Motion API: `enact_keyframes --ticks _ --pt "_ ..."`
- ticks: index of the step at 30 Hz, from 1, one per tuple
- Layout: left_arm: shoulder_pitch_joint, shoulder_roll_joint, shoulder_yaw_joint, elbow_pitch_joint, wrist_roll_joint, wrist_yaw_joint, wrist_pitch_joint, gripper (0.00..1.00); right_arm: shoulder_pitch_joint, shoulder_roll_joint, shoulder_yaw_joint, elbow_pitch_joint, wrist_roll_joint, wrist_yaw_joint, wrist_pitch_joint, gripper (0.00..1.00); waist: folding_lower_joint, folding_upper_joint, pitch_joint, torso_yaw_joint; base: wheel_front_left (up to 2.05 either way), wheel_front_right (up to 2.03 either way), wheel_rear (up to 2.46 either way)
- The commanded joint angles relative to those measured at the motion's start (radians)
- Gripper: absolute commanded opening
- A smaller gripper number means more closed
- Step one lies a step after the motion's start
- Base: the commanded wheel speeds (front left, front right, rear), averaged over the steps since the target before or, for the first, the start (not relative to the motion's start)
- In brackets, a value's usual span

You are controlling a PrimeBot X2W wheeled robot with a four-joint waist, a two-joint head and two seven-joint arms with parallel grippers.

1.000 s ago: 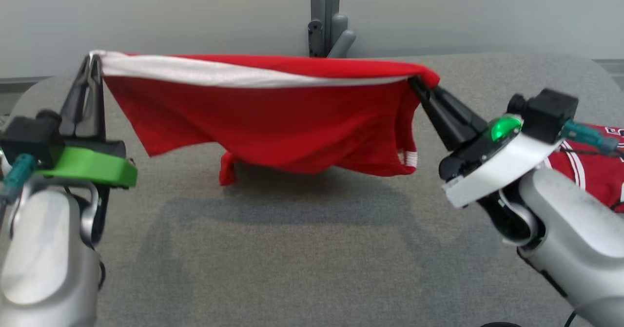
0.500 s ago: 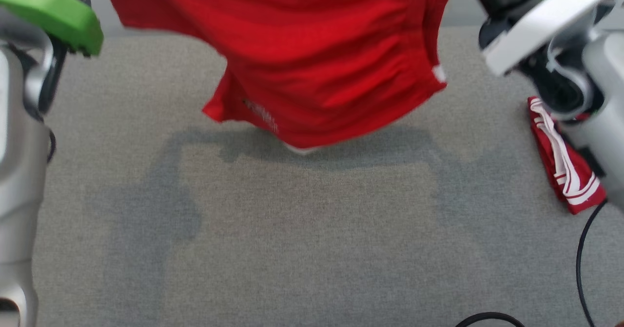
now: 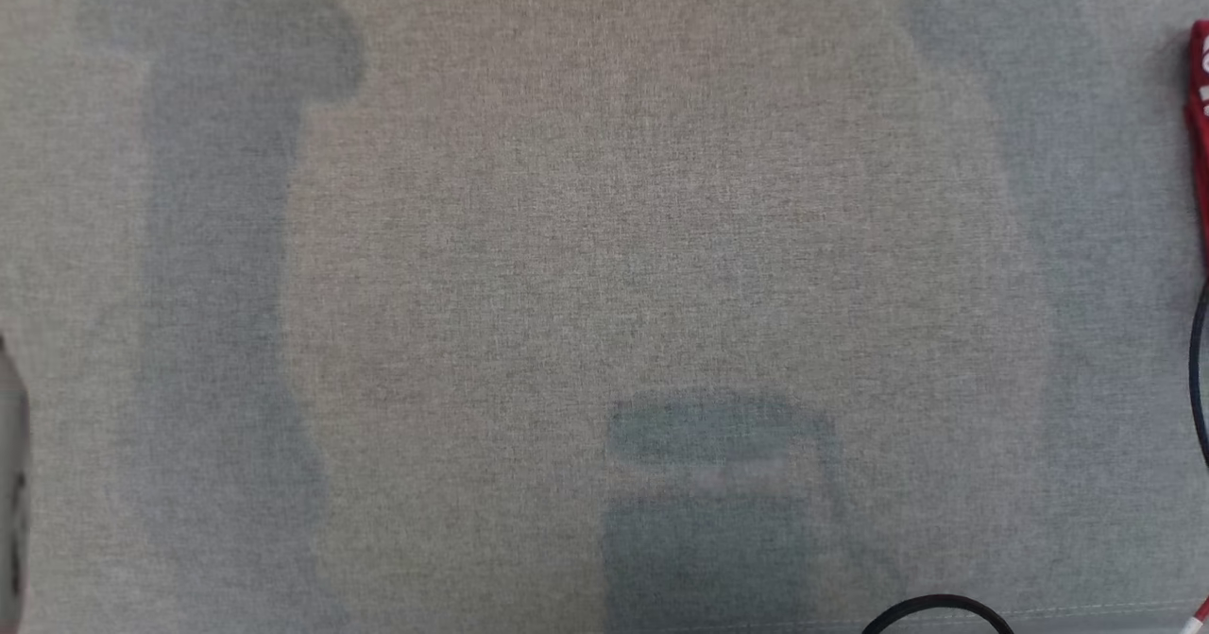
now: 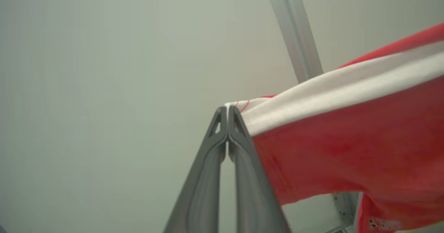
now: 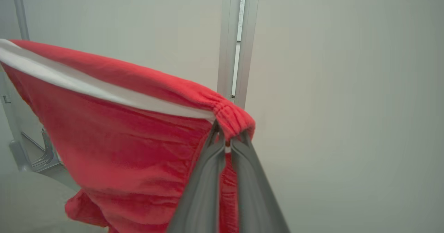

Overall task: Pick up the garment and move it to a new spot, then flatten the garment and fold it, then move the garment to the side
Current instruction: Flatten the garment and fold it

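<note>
Left wrist: red, white-banded garment (image 4: 347, 146)

The left end effector (image 4: 228, 109) and right end effector (image 5: 227, 137) each comprise two long, tapered, smooth, dark grey fingers.

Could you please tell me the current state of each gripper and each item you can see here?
red garment: held up by its white-banded edge, hanging loose, not folded.
left gripper: shut on one end of that edge.
right gripper: shut on the gathered other end.
second red garment: lying on the grey table, cut off by the head view's right edge.
black cable: lying looped at the head view's bottom edge.
</note>
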Motion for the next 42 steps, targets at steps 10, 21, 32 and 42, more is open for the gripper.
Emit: enact_keyframes --ticks 10,21,32,42 --pt "0.504 -0.084 0.09 -0.132 -0.09 0.007 -0.01 0.0 0.389 -0.075 0.16 -0.162 0.067 -0.002 -0.015 0.0 -0.0004 -0.0004 0.01 0.011 0.0 0.0 0.0" --pt "1.065 -0.187 0.25 -0.151 -0.105 -0.028 -0.009 0.0 0.895 -0.108 0.317 -0.231 0.225 -0.002 -0.012 0.0 -0.0004 -0.0004 -0.262 0.027 0.0 0.0 0.0" --pt "1.372 -0.225 0.35 -0.119 -0.083 -0.053 -0.009 0.0 1.23 -0.031 0.399 -0.168 0.264 -0.002 -0.01 0.0 -0.0004 -0.0004 -0.493 0.038 0.0 0.0 0.0" --pt "1.548 -0.233 0.421 -0.12 -0.076 -0.064 -0.01 0.0 1.379 -0.012 0.426 -0.159 0.238 -0.002 -0.013 0.0 -0.0004 -0.0004 -0.547 0.024 0.0 0.0 0.0"
